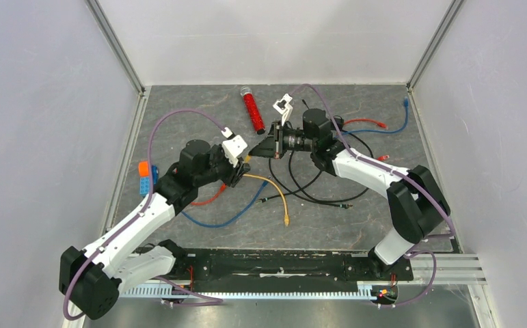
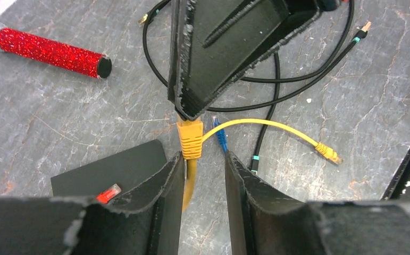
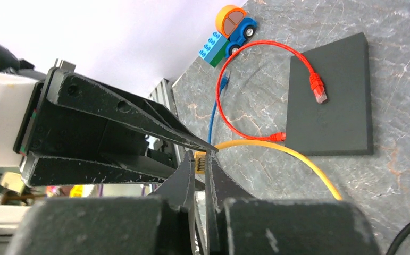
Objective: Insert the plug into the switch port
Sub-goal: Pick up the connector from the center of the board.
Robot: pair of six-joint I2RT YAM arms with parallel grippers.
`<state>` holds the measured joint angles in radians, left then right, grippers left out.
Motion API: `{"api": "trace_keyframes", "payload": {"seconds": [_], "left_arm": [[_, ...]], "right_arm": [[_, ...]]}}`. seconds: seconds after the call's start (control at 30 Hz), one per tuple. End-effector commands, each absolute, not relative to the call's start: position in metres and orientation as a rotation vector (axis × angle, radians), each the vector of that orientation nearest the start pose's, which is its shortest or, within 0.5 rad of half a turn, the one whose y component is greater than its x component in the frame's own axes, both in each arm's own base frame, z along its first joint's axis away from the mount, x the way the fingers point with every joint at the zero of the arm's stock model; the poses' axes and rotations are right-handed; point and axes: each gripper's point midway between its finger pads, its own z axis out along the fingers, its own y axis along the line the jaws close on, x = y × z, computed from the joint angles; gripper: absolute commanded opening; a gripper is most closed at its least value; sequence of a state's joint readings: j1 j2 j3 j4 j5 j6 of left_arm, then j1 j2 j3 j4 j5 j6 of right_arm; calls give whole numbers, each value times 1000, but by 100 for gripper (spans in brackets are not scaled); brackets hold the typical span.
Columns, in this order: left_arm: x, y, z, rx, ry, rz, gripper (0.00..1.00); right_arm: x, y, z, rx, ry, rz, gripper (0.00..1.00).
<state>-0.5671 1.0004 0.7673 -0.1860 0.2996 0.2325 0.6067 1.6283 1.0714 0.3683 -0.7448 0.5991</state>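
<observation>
Near the desk (image 1: 315, 229) centre, the right pincer (image 3: 200, 159) clenched the yellow plug (image 3: 199, 164). The left pincer (image 2: 202, 156) stood released astride its boot (image 2: 191, 139). The black switch box (image 3: 330, 101) lay at the plug's two o'clock in the right wrist view, ports unseen.

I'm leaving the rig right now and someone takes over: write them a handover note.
Right hand: shut on the yellow plug, at its tip.
Left hand: open, jaws either side of the yellow cable behind the plug.
Black switch box: flat on the table by the left hand, a red plug lying on it; ports not visible.
Done: plug gripped by the right hand.
Left: carry it to a port and insert.
</observation>
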Motion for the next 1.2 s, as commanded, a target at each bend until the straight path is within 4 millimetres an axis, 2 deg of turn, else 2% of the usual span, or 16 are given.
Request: {"api": "trace_keyframes", "payload": {"seconds": [0.0,0.43,0.5,0.6,1.0,1.1,1.17], "left_arm": [[273,-229,232,990,1557,-493,40],[272,-229,230,979,1562,-501,32],[274,-232,237,967,1534,-508,30],[275,-234,237,965,1530,-518,28],[287,-231,239,908,1553,-479,35],[284,-233,238,931,1541,-496,28],[280,-235,237,953,1532,-506,13]], "right_arm": [[306,373,251,-448,1797,1573,0],[303,371,248,-409,1797,1605,0],[303,371,246,-406,1799,1607,0],[303,371,246,-403,1800,1609,0],[300,371,246,-405,1801,1621,0],[301,371,245,-396,1804,1620,0],[301,370,244,-394,1805,1618,0]]}}
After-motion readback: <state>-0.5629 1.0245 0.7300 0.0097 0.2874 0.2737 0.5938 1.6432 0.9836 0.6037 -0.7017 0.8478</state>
